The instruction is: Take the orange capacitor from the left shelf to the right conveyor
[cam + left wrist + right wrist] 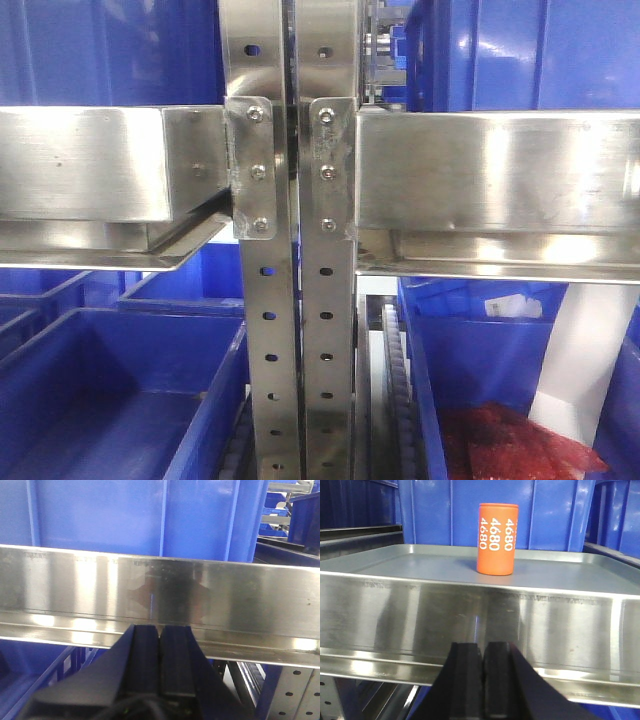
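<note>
Your right gripper is keeping its two black fingers pressed together, with nothing between them. The orange capacitor is standing upright ahead of this gripper, higher than the fingertips and a little to their right, on the flat steel level of the left shelf. The shiny front beam of that level is lying directly in front of the fingertips. I judge therefore that you are needing to lift the gripper above the beam and open it before it can reach the cylinder. Because the capacitor is standing upright, it is offering its round side to a grasp from the front. A blue bin is standing well behind it, so there is some room to overshoot.

Your left gripper is also closed on nothing. It is facing a steel beam close ahead, with a blue bin wall above and behind, and no capacitor is showing there; this arm is probably only waiting. The right conveyor is not appearing in any view, so the carrying is not yet begun.
</note>
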`<state>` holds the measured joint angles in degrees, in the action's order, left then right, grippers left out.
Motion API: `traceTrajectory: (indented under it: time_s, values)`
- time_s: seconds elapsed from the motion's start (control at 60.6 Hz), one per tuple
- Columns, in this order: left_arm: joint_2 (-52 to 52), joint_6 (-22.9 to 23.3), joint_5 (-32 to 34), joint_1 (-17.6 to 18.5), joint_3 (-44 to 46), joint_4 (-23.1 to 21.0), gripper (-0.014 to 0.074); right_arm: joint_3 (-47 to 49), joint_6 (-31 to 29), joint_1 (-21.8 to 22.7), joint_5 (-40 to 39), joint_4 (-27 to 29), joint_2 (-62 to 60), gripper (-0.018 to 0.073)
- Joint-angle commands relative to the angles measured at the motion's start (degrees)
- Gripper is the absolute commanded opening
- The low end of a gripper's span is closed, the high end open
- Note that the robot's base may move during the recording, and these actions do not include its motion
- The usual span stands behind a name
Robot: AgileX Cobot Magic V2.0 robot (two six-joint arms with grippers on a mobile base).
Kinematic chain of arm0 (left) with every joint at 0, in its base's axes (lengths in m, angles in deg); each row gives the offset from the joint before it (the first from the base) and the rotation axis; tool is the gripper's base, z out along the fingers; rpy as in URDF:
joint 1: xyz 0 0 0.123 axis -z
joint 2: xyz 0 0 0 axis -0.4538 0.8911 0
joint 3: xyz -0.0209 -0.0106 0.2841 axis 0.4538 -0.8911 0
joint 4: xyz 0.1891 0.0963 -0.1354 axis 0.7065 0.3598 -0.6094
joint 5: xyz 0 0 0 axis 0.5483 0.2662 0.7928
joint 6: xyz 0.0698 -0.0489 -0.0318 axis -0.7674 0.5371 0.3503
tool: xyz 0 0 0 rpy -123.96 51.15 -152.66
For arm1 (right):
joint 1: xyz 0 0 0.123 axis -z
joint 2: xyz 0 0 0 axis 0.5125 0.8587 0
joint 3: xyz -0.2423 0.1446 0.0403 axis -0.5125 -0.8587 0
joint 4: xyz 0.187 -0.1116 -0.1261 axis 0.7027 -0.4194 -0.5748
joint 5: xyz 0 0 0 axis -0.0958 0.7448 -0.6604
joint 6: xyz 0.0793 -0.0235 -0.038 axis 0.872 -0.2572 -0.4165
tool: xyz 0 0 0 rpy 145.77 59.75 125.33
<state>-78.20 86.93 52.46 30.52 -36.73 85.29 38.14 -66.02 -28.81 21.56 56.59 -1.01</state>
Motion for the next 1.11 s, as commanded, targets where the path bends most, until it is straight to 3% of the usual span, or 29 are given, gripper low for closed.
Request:
traceTrajectory:
  time_s: [0.0, 0.973, 1.089]
  values:
    - [-0.6, 0.1, 5.1, 0.0, 0.3, -0.2, -0.0127, 0.2, -0.3, 0.4, -4.9, 0.1, -0.8, 0.0059]
    - [-0.6, 0.1, 5.1, 0.0, 0.3, -0.2, -0.0127, 0.2, -0.3, 0.4, -7.2, 0.1, -0.8, 0.0059]
    - [-0.6, 0.1, 5.1, 0.0, 0.3, -0.2, -0.0127, 3.5, 0.2, 0.4, -6.3, 0.1, -0.7, 0.0059]
